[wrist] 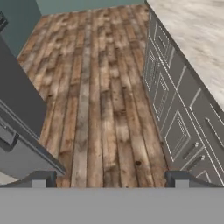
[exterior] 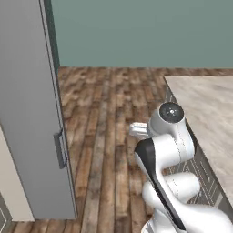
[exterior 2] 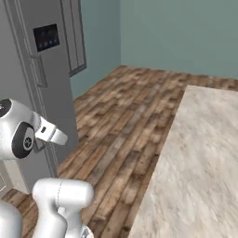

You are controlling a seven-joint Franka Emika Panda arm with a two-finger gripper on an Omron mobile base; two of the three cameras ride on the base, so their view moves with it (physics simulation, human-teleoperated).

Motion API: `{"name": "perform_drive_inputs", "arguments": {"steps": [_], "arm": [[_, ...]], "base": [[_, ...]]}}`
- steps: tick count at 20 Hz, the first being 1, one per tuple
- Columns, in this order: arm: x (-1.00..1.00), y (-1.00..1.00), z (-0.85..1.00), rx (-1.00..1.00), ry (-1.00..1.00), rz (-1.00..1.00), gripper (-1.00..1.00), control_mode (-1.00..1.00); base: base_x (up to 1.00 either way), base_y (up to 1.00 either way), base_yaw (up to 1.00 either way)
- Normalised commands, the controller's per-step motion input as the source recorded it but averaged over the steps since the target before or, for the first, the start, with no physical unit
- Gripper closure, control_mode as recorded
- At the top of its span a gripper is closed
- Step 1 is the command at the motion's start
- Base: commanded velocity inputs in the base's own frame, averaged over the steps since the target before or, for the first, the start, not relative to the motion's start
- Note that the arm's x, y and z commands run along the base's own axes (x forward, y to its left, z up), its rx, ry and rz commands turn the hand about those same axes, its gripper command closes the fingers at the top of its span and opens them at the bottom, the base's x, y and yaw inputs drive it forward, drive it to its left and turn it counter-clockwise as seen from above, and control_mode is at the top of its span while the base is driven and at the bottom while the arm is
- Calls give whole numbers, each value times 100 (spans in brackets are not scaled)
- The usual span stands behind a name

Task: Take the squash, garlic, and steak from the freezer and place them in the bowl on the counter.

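Observation:
The tall grey freezer (exterior: 32,113) stands at the left with its near door open, a handle (exterior: 60,149) on the near edge. Its dark dispenser panel (exterior 2: 46,37) faces the room in the right base view. The beige marbled counter (exterior 2: 195,162) runs along the right. My gripper (wrist: 111,179) is open with nothing between its fingertips (wrist: 41,178). It hangs over the wooden floor, between the freezer's corner (wrist: 17,105) and the counter (wrist: 197,35). The squash, garlic, steak and bowl are out of view.
Wooden plank floor (exterior: 109,100) fills the aisle between freezer and counter. Panelled cabinet fronts with metal handles (wrist: 175,109) sit below the counter. A teal wall (exterior: 136,32) closes the far end. My own arm (exterior: 166,145) rises in the foreground.

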Motion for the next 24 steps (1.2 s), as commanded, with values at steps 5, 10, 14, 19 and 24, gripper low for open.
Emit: {"name": "perform_drive_inputs", "arguments": {"steps": [5,10,14,19,24], "arm": [[0,0,0,0,0,0,-100,100],[0,0,0,0,0,0,-100,100],[0,0,0,0,0,0,-100,100],[0,0,0,0,0,0,-100,100],[0,0,0,0,0,0,-100,100]], "base": [[88,-38,-27],[100,5,-9],[100,0,-7],[100,5,-1],[100,18,23]]}}
